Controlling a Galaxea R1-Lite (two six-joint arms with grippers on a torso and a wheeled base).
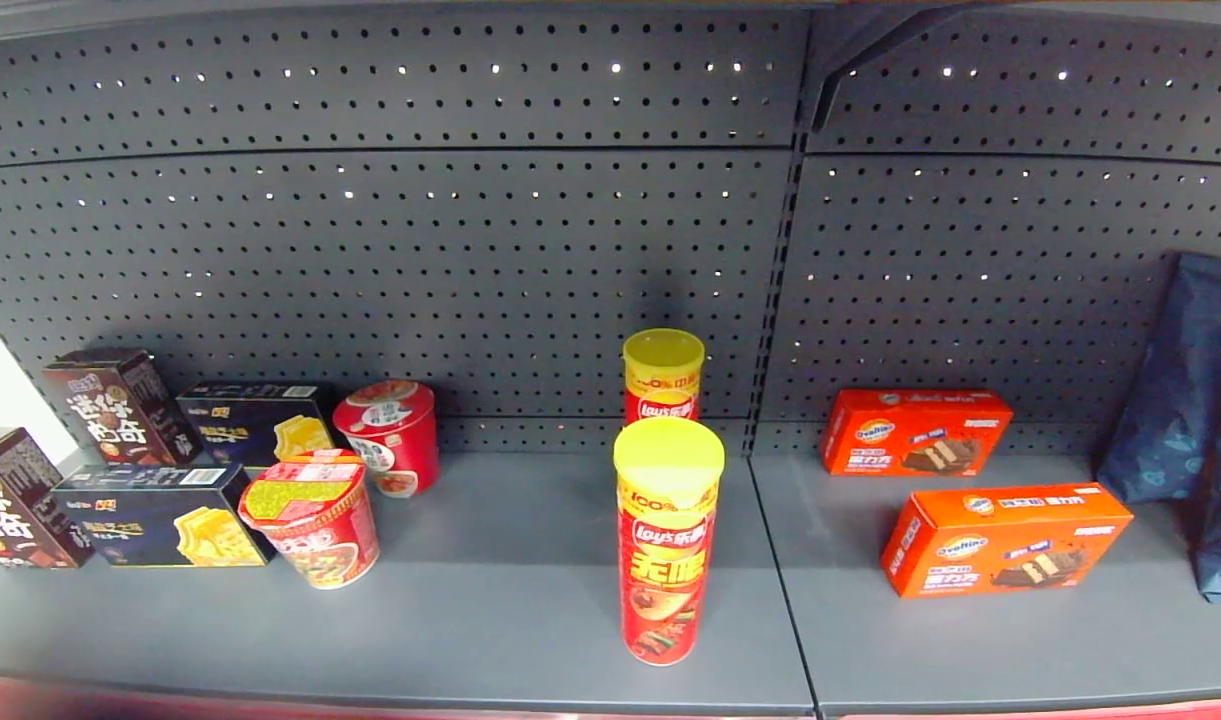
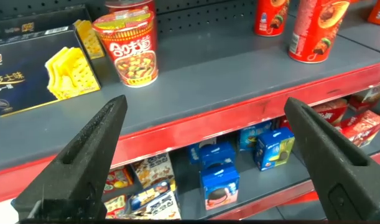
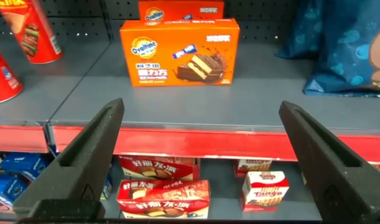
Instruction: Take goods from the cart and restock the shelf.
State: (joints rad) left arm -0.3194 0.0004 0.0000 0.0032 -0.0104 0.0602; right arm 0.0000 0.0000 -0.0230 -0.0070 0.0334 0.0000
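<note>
1. Two red chip canisters with yellow lids are standing upright near the middle of the grey shelf (image 1: 470, 610). The front canister (image 1: 663, 545) is standing close to the shelf's front edge, and the rear canister (image 1: 662, 375) is standing straight behind it against the pegboard back panel (image 1: 420, 250).
2. Right of them, across the seam in the shelf, two orange wafer boxes are standing on their long edges. The nearer orange box (image 1: 1005, 540) and the farther orange box (image 1: 915, 430) are sitting one behind the other, apart, and dark blue bags (image 1: 1185, 380) are leaning at the far right.
3. Over on the left, the front noodle cup (image 1: 315, 520) is standing just beside the front cracker box (image 1: 160, 515). The rear noodle cup (image 1: 390, 435) is standing just beside the rear cracker box (image 1: 260, 420), and two dark brown boxes (image 1: 15, 500) are sitting at the far left end.
4. Now the left end effector (image 2: 205, 102) is hanging wide open and gripping nothing, out in front of the shelf's red front edge (image 2: 196, 121). It is facing the front noodle cup and cracker box, with blue cookie boxes (image 2: 217, 183) sitting on the lower shelf beneath.
5. On the other side, the right end effector (image 3: 200, 104) is hanging just as wide open and empty, facing the nearer orange box. Red snack packs (image 3: 162, 193) are lying on the lower shelf below it.
</note>
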